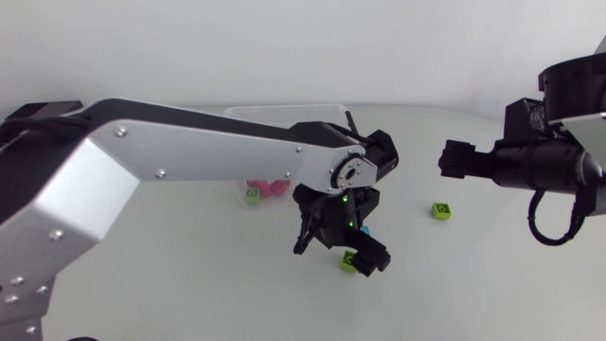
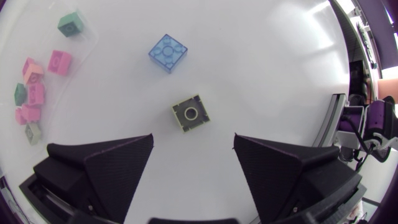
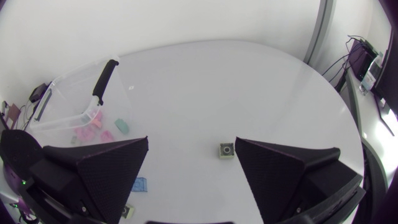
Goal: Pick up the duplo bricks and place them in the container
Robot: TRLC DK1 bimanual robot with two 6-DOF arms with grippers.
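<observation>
The fingers [image 2: 106, 168] of the left gripper [image 2: 193, 137] are spread wide and hold nothing. A lime-green duplo brick [image 2: 191, 114] lies on the table [image 2: 273, 68] just ahead of the gap between them, touching neither. The right gripper [image 3: 191, 141] is equally wide open and empty, with a second green duplo brick [image 3: 226, 150] on the table ahead of its gap.

The task looks partly done. The clear plastic container [image 1: 275, 108] already holds several bricks, mostly pink ones [image 2: 59, 62] with a few green among them. 3 bricks are left on the table: the lime-green one under the left gripper, a blue duplo brick [image 2: 168, 52] near it on the container side, and the second green one well apart, toward the right arm.

The left arm [image 1: 189, 142] comes in from the head view's left edge and reaches past the container to the middle of the table. Its wrist is bent down, so the gripper points at the surface over the lime-green brick. By my judgement it is set up for a grasp, not yet closing. The right arm [image 1: 540, 161] is near its own side with its gripper slanting down and pointing toward the middle.
</observation>
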